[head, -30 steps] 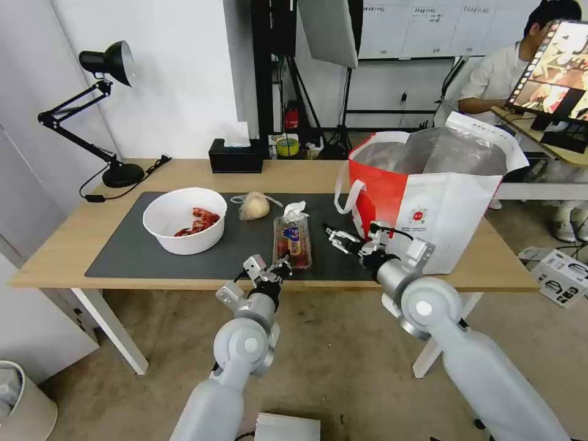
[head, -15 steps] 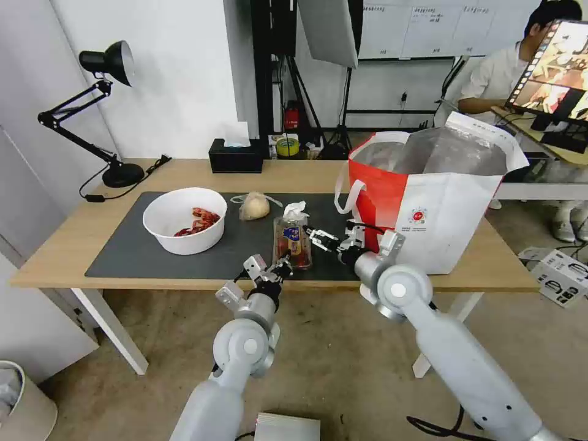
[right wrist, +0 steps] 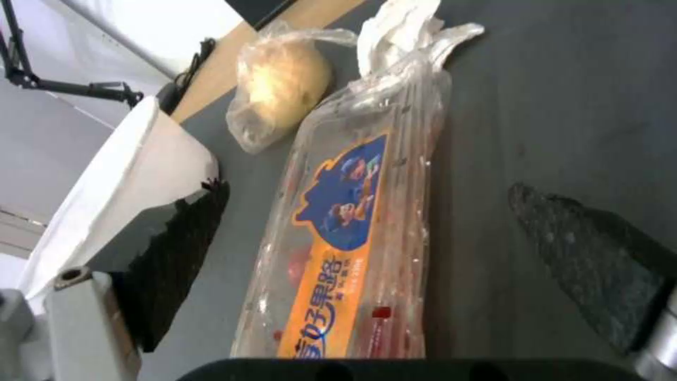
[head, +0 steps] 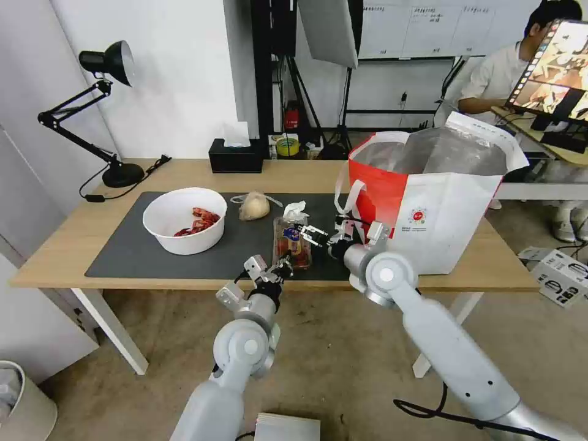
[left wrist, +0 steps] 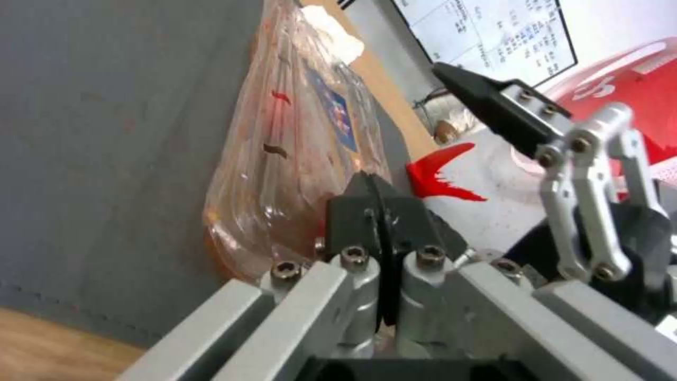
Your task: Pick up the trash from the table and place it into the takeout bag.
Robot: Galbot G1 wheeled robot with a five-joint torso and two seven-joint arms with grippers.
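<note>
Studio-like lab or office: photographic softbox (head: 327, 30) at 12 o'clock, wall whiteboards (head: 429, 27), monitor (head: 554, 67) at 2 o'clock, desk lamp (head: 101, 110) at 10 o'clock.

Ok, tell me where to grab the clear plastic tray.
Probably across its narrow width, from above. The tray lies flat and long on the mat, and the right gripper hangs open over it. Its far end is crowded by the tissue.
</note>
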